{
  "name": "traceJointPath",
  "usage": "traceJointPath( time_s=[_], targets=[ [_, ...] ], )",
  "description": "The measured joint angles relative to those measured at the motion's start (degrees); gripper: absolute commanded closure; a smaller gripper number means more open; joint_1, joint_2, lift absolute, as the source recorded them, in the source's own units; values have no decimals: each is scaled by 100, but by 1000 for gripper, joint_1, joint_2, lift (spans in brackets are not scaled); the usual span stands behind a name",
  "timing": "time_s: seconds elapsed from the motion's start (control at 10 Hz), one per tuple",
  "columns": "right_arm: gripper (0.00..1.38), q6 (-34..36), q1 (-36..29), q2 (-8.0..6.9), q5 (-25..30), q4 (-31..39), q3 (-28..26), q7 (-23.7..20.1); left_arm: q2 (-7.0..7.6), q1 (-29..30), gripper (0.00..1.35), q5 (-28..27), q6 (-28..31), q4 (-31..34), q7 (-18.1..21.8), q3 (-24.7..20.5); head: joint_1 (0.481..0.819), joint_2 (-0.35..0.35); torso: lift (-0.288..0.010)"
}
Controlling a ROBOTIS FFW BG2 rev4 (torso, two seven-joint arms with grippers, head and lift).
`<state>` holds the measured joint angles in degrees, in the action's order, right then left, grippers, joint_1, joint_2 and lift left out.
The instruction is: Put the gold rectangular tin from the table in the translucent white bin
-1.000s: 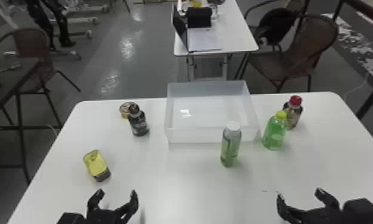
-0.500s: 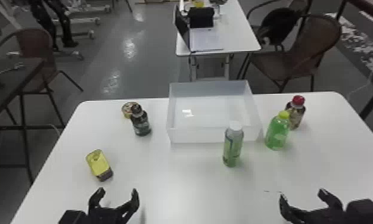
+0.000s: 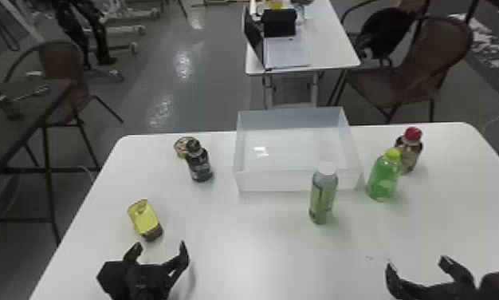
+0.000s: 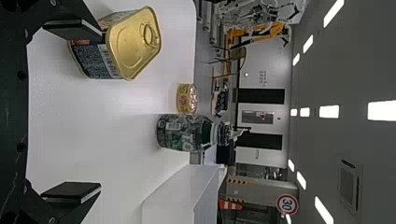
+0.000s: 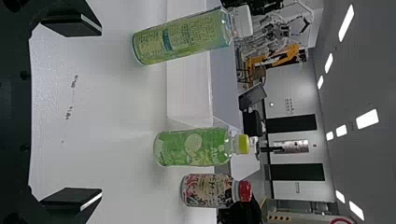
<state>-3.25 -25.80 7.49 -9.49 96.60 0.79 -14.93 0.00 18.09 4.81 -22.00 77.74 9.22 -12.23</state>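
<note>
Currently, left hand (image 3: 159, 246) released, fingers spread near gold tin (image 3: 144, 218), upright on worktop (image 3: 252, 247), left of translucent bin (image 3: 276, 181) and well apart from it. Right hand (image 3: 416, 262) also released, fingers wide apart. White-capped bottle (image 3: 323, 199) stands near bin's front wall.

Tin (image 3: 144, 218) left of bin (image 3: 276, 181)

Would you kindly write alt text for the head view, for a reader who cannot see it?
Gold rectangular tin on a white table, beyond the open left gripper, with an empty translucent white bin farther back and four bottles near it.
</note>
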Motion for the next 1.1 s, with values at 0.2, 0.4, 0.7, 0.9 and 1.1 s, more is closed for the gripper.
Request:
traceJointPath(
  time_s=[0.2, 0.4, 0.7, 0.9, 1.1],
  targets=[
    [85, 0, 5, -36, 0, -15, 0, -30, 0, -164, 153, -108, 155, -63, -319, -36, 695, 182, -58],
    [85, 0, 18, -54, 0, -27, 0, -57, 0, -337, 153, 1, 225, -199, -542, 21, 695, 186, -58],
    [85, 0, 24, -74, -18, -42, 0, -125, 0, -519, 153, 21, 515, -234, -1148, 163, 695, 197, -58],
    [85, 0, 31, -99, -24, -51, 0, -142, 0, -650, 151, -7, 607, -323, -1386, 165, 695, 206, -58],
    [85, 0, 31, -115, -36, -61, 0, -187, 0, -804, 154, -50, 732, -448, -1591, 177, 695, 213, -58]
  ],
)
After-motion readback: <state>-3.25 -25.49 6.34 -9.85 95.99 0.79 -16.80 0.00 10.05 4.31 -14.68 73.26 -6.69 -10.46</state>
